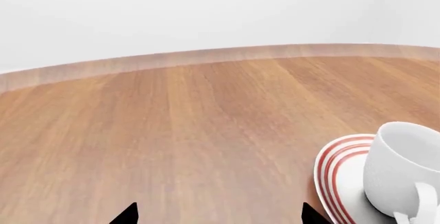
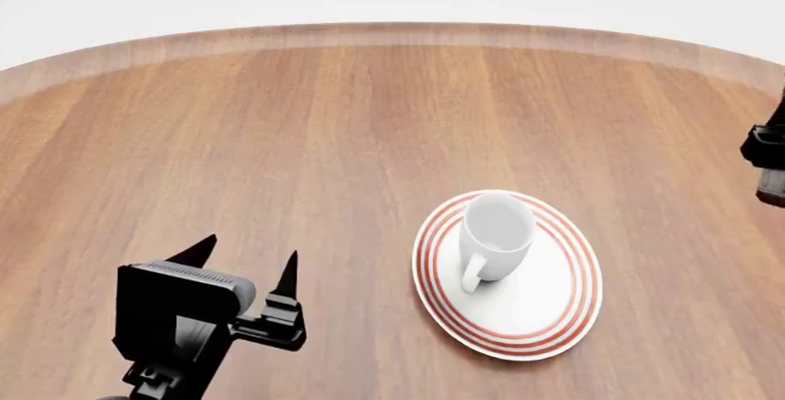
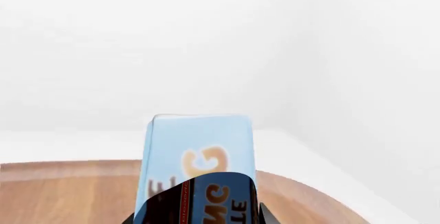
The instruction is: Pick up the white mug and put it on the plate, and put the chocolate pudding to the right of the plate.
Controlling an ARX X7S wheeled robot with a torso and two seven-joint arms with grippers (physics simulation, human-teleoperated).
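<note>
Right claw [image 3: 199,219] grips chocolate pudding [image 3: 198,167], lifted above table [image 2: 307,142] edge.
Left claw [image 2: 245,267] gapes empty, low over table, well left of plate [image 2: 546,313]. White mug [image 2: 494,234] stands upright on plate, handle toward me.

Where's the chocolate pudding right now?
The chocolate pudding is in the lower middle of the right wrist view, held in the right gripper above the wooden table. The head view doesn't show it; only that arm's edge appears right of the plate.
</note>
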